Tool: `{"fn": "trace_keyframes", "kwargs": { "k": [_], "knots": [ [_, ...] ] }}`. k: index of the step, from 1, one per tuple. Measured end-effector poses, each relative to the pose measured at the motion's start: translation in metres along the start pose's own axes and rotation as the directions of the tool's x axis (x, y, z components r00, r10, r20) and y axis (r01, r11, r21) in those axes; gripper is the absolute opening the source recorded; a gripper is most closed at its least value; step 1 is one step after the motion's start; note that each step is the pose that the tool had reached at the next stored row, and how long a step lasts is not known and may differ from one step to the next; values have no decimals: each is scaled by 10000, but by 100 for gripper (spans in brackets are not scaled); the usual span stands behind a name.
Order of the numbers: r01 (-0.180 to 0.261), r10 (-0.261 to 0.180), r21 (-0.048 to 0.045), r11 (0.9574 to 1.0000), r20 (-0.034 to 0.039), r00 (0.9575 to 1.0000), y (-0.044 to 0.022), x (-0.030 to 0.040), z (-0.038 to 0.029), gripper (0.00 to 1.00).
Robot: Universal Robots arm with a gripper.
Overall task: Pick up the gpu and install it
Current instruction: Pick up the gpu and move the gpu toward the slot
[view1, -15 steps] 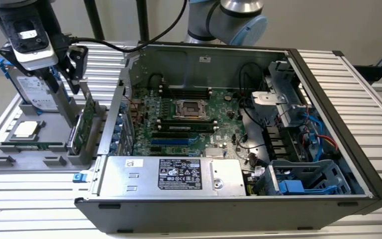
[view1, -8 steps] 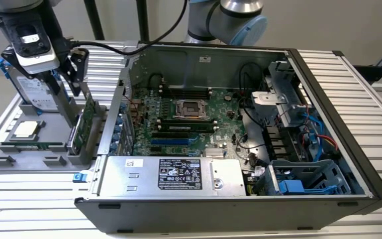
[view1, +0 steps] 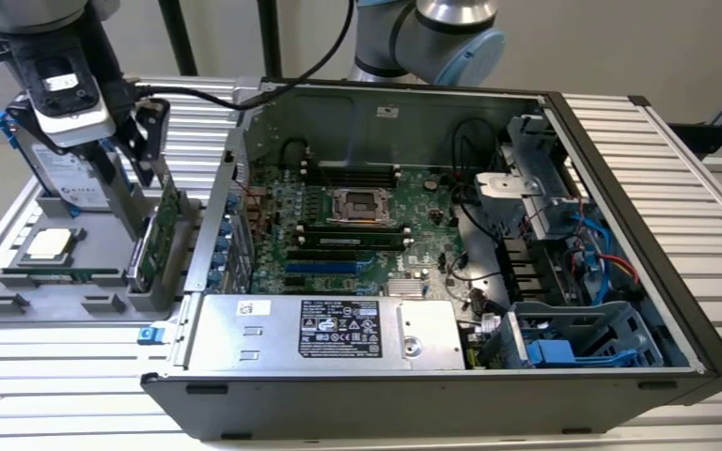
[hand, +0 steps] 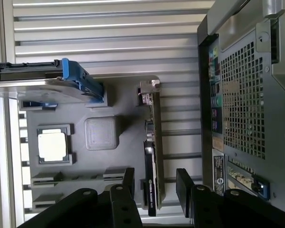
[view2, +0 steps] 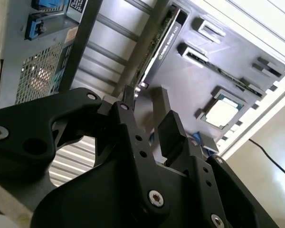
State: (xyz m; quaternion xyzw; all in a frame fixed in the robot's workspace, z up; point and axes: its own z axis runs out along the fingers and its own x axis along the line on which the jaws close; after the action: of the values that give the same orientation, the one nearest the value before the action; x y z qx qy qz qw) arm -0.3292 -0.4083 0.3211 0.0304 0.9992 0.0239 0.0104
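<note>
**If Grabbed Crooked, Could Slip or Bend**

While hanging over the grey holder tray at the exterior view's left, holds nothing yet. Gripper fingers apart, one on each side of the gpu. Card standing on its thin edge in the tray, just beside the open computer case, not in it. Looks a bit nearer to one finger than the other in the first wrist view, so could get pushed sideways when squeezed. Could tip over, or slide out if pinched only at one end. Might also bump the hard drive standing near in the same tray. Too hard a squeeze on the thin green board: maybe a crack.
</note>
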Motion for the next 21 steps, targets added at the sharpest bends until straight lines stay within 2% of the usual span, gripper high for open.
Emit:
{"fn": "trace_keyframes", "kwargs": {
  "k": [21],
  "knots": [
    [1,-1,0,10000,-1,10000,-68,-10,143,100]
  ]
}}
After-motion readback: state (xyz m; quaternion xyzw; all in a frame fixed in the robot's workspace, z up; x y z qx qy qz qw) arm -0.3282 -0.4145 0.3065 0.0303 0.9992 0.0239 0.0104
